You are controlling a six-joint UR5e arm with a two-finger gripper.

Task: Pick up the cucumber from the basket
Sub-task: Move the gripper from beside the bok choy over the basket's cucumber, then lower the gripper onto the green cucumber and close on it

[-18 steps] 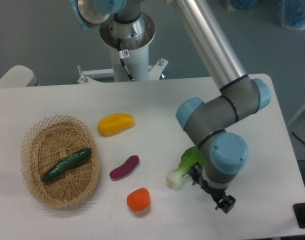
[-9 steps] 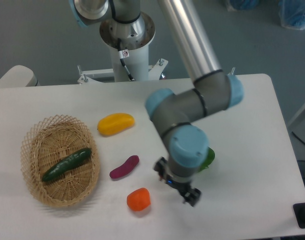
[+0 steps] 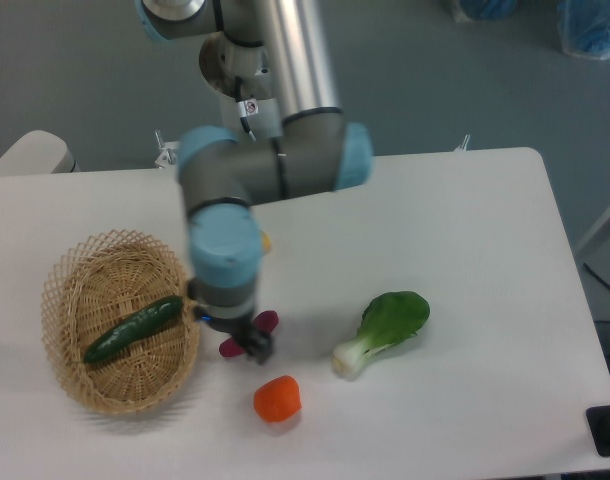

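The cucumber (image 3: 133, 329) lies inside the basket (image 3: 60, 290), dark green and slim, stretched on a diagonal from the lower left up toward the upper right of the woven floor. Nothing is touching it. The basket, oval and tan with a lacy open rim, sits at the left side of the white counter (image 3: 465, 230).

The arm is right there beside it. The wrist (image 3: 225, 265), grey with a pale blue cap, hangs just off the basket's right rim, and the gripper (image 3: 253, 345) points down at the counter just past that rim, outside the basket. It's a dark, small shape from this angle, and I cannot tell whether the fingers are apart or together; they are too blurred and too tucked under the wrist to read. They hold nothing that can be made out.

Right under the gripper is the purple eggplant (image 3: 267, 322), partly hidden by it, with only its ends peeking out on either side. Just below that sits an orange-red vegetable (image 3: 277, 398), round and stubby, apart from the gripper. A sliver of a yellow vegetable (image 3: 266, 240) shows behind the wrist, most of it covered by the arm.

Over to the right, well clear of the arm, the bok choy (image 3: 383, 330) lies on the counter, leafy green end up and to the right, white stem down and to the left.
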